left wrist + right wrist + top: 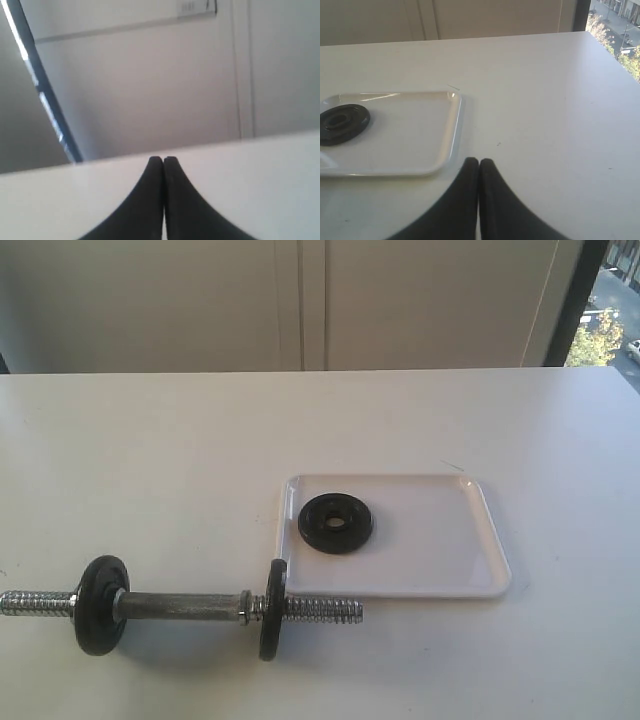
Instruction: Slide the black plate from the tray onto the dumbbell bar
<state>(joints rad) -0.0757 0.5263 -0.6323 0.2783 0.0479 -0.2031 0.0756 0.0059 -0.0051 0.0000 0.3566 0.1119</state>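
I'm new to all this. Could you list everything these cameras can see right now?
table: one, white, under everything.
tray: one, white, on the table, right of centre.
black plate: one, black, flat in the tray, toward its left end.
dumbbell bar: one, chrome, on the table before the tray's left end.
mounted plates: two, black, upright on the bar.
left tool: one, black, shut, over the table.
right tool: one, black, shut, near the tray.

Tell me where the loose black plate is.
Exterior view: the black plate lies flat in the left part of the tray, just beyond the dumbbell bar and its right threaded end.
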